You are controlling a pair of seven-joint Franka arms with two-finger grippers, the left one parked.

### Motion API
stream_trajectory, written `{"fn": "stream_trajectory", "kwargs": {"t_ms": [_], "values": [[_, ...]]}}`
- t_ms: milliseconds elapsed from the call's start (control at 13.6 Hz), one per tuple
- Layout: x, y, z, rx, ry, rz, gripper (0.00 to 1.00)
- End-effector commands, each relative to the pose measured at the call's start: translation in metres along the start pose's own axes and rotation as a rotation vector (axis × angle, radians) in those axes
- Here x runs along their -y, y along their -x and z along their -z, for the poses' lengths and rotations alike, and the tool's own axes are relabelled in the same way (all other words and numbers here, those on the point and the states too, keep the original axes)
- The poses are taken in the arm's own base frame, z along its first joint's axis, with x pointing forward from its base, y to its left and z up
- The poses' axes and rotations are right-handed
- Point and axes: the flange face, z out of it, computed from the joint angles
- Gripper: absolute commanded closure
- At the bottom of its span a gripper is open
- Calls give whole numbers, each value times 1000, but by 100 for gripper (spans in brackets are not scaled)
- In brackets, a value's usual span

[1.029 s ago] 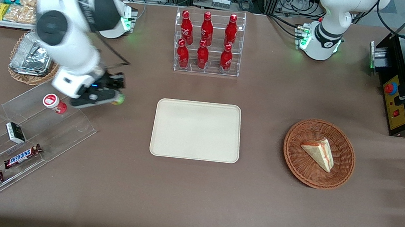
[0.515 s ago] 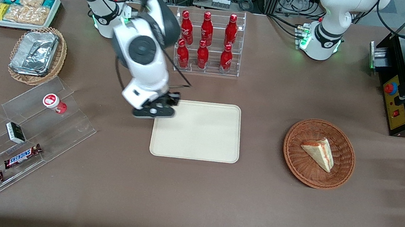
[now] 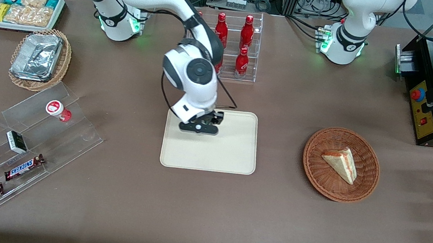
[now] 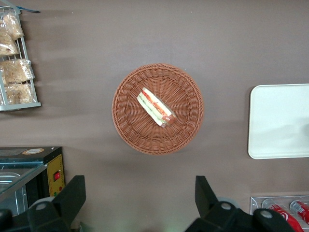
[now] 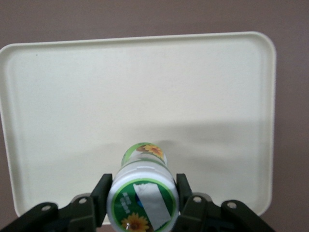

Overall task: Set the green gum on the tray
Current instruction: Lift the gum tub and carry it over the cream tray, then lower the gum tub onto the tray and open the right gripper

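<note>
Front view hides the small green-bodied gum bottle altogether: the working arm's white wrist and black two-finger gripper [image 3: 199, 127] cover it, hanging over the flat cream rectangular tray [image 3: 232, 157] near the tray edge farthest from the front camera. Several of the red bottles in the clear acrylic rack [image 3: 243, 49] are also covered by the arm.

From the right wrist view the green gum bottle [image 5: 142, 191] is clamped between the gripper's [image 5: 142, 200] two black fingers [image 5: 102, 191], one on each side of the body. Its lid end, white-rimmed with a silver patch and a sunflower print, faces the wrist camera, and its long axis runs away from the gripper toward the tray [image 5: 145, 87]. A faint shadow lies on the tray around the bottle's end; whether the bottle touches the tray cannot be told.

Brown matte tabletop [image 3: 187, 210] spreads under everything. Toward the parked arm's end sits a round brown wicker basket [image 3: 364, 184] with a sandwich wedge. Toward the working arm's end a red-bodied bottle with white lid [image 3: 58, 110] stands on a clear stepped stand.
</note>
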Motion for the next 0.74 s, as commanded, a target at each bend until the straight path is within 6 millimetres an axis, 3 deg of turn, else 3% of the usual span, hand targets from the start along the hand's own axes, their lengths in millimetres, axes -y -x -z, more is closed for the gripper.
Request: {"fn": "stream_trajectory", "kwargs": {"t_ms": [0,515,662], "values": [[20,-5,-17,-38,-8,-12,100],[27,6,-45,-41,18,6,100],[26,7,-48,-39,21,5,87]]}}
